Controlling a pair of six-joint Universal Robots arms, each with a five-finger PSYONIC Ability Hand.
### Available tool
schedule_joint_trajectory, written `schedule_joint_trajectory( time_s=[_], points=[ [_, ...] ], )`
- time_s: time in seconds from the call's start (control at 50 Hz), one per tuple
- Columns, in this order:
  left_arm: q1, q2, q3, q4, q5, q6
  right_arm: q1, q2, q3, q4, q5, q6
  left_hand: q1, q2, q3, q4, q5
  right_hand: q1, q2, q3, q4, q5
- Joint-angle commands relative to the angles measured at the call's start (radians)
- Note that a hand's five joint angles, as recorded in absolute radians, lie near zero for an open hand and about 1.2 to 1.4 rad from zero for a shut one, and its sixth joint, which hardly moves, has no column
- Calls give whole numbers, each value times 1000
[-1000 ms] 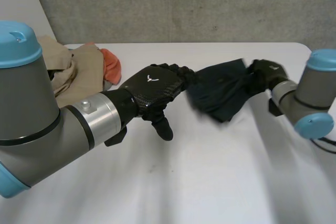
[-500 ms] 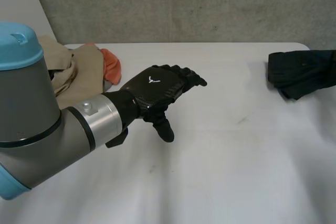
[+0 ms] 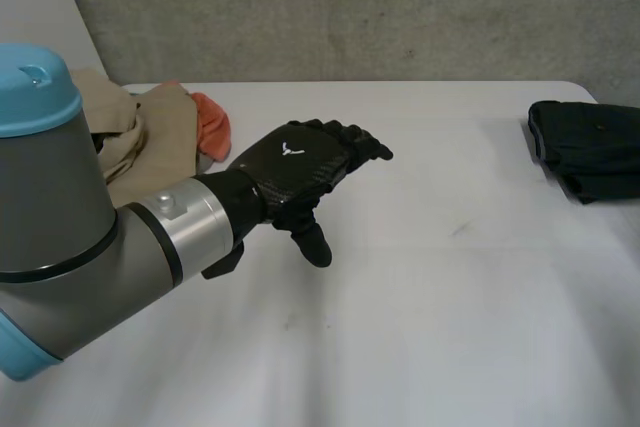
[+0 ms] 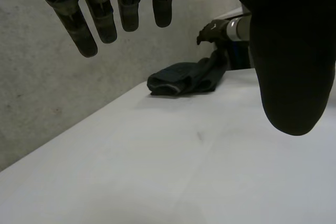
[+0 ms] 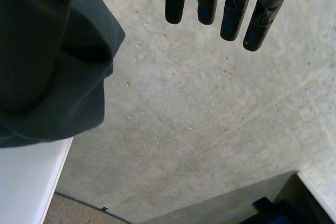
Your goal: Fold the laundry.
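Here, left robot hand (image 3: 300, 172) splayed, dark cloth (image 3: 590, 147) apart.

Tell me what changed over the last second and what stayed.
The dark garment left the left robot hand at mid-table and travelled with the right robot hand to the white table's right edge. The left robot hand stays open in place; the beige and orange clothes pile has not moved.

Dark garment (image 3: 590, 150) has shifted far right, seemingly carried.
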Motion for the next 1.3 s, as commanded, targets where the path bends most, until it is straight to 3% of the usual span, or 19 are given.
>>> schedule_joint_trajectory(
  time_s=[0.02, 0.18, 0.3, 0.34, 0.46, 0.56, 0.7, 0.74, 0.76, 0.78, 0.84, 0.9, 1.0, 1.1, 1.18, 1.24, 1.3],
  points=[
    [15, 41, 8, 17, -78, -1, -3, -386, 500, -187, -56, -53, 8, 11, 3, 8, -10, -18, -42, -38, -55, -59],
    [119, 118, 21, 201, -245, 10, 4, -648, 681, -325, -59, -214, -6, -4, -12, -7, -25, -18, -42, -38, -55, -59],
    [261, 89, 68, 304, -297, 50, 127, -817, 820, -349, -119, -90, -1, 2, -6, -1, -19, -18, -42, -38, -55, -59],
    [346, 17, 103, 300, -296, 108, 164, -864, 873, -351, -159, -38, -1, 2, -6, -1, -19, -18, -42, -38, -55, -59],
    [469, -222, 209, 252, -288, 347, 291, -1045, 1139, -356, -303, 47, -6, -4, -12, -7, -25, -18, -42, -38, -55, -59],
    [490, -457, 329, 284, -300, 600, 431, -1046, 1268, -356, -331, 42, -18, -16, -24, -18, -37, -18, -42, -38, -55, -59],
    [496, -637, 401, 388, -270, 668, 547, -985, 1354, -340, -321, 10, 78, 80, 72, 78, 59, -18, -42, -38, -55, -59],
    [492, -654, 413, 390, -259, 670, 546, -964, 1359, -340, -317, -2, 347, 350, 342, 347, 328, -18, -42, -38, -55, -59],
    [487, -655, 413, 395, -259, 670, 546, -960, 1359, -340, -314, -10, 584, 587, 579, 584, 566, -18, -42, -38, -55, -59],
    [475, -648, 410, 405, -262, 670, 543, -955, 1362, -340, -306, -22, 1188, 1190, 1182, 1188, 1169, -18, -42, -38, -55, -59],
    [443, -600, 394, 444, -287, 653, 541, -955, 1362, -340, -291, -31, 1194, 1197, 1188, 1194, 1175, -18, -42, -38, -55, -59],
    [375, -446, 294, 534, -323, 599, 538, -957, 1355, -340, -274, -31, 1194, 1197, 1188, 1194, 1175, -18, -42, -38, -55, -59],
    [265, -243, 92, 678, -297, 425, 535, -961, 1338, -342, -268, -25, 1194, 1197, 1188, 1194, 1175, -18, -42, -38, -55, -59],
    [100, -132, -88, 679, -132, 198, 511, -969, 1302, -340, -223, -20, 1194, 1197, 1188, 1194, 1175, -18, -42, -38, -55, -59],
    [21, -149, -168, 640, -6, 110, 482, -981, 1282, -340, -189, -20, 1194, 1197, 1188, 1194, 1175, -18, -42, -38, -55, -59],
    [-22, -206, -177, 631, 35, 107, 466, -981, 1270, -340, -188, -19, 1194, 1197, 1188, 1194, 1175, -18, -42, -38, -55, -59],
    [-34, -233, -151, 623, 20, 116, 457, -981, 1267, -340, -186, -20, 1057, 1060, 1052, 1057, 1038, -18, -42, -38, -55, -59]
  ],
)
